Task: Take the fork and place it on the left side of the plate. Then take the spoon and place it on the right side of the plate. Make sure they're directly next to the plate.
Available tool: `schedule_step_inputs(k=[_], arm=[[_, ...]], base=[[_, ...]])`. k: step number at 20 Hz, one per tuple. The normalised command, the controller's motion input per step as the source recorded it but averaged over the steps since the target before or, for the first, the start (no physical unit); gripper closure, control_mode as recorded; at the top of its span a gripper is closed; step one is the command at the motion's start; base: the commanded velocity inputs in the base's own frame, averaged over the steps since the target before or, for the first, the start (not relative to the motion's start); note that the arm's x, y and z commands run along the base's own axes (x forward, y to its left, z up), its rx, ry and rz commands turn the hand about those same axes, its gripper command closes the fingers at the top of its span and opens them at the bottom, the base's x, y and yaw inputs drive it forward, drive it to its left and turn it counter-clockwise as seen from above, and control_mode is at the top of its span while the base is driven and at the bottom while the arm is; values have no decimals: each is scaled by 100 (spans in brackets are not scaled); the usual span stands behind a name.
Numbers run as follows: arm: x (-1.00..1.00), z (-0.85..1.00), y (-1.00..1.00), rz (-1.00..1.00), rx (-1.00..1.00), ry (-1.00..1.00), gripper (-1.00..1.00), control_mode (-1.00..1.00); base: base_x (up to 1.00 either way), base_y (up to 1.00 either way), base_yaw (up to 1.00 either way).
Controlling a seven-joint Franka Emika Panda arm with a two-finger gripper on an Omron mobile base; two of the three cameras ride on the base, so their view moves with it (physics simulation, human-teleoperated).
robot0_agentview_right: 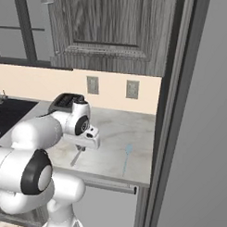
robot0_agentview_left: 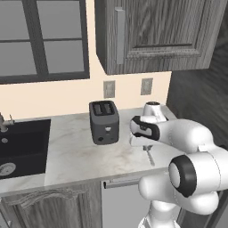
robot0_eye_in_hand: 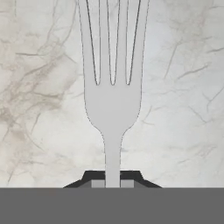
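The gripper [robot0_eye_in_hand: 112, 183] is clamped on the fork [robot0_eye_in_hand: 112, 100] at its neck — tines run off at 12 o'clock, handle hidden, above the marble counter [robot0_eye_in_hand: 183, 109].

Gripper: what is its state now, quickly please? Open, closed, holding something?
Gripper: closed on the fork, at its neck, over the counter.

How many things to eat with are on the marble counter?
2. The thin silver-grey metal fork is near the marble counter front edge, its handle inside the gripper. The slim pale-blue spoon lies to its right. The arm may hide more.
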Motion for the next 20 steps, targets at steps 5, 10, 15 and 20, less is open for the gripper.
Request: schedule_step_inputs(k=[5,10,15,20], arm=[[0,36,0,2,0,3,100,-100],[0,31,0,1,0,0,100,-100],[0,29,3,1,0,0,100,-100],[-2,5,4,-1,0,0,100,-100]], base=[[0,0,0],[0,0,0],[0,0,0],[0,0,0]])
